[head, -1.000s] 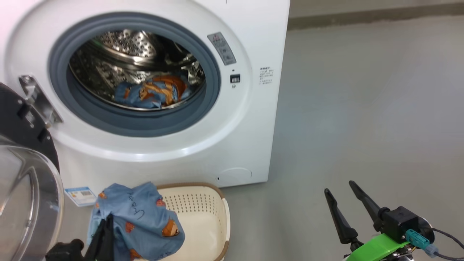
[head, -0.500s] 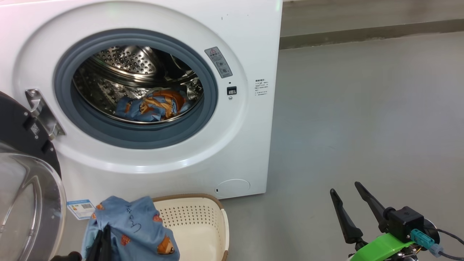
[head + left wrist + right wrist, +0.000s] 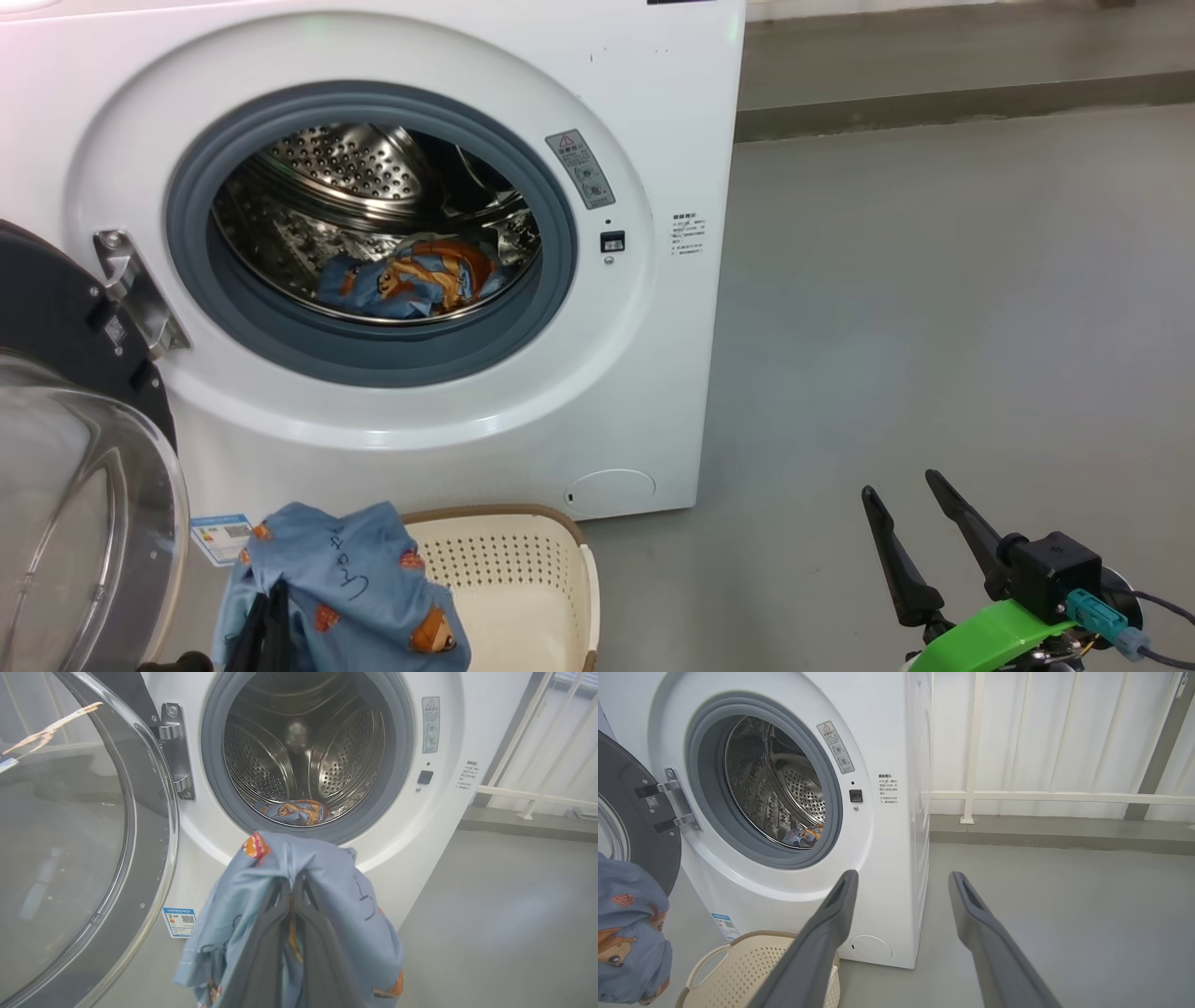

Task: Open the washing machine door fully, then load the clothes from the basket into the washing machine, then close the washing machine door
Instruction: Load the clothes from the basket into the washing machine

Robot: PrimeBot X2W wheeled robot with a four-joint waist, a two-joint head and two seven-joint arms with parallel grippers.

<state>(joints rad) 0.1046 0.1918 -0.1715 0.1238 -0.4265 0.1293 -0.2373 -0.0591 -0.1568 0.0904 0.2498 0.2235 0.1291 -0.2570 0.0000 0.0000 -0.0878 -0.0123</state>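
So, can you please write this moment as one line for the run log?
door: open | left tool: shut on blue garment, over basket | right tool: open, empty | drum: second garment inside

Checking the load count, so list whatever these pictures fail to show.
Basket floor, head view: cut by the bottom edge, partly covered by the held garment.
Drum garment, right wrist view: mostly behind the rubber ring.
Blue label, head view: print too small.
Left tool tips, left wrist view: buried in fabric.
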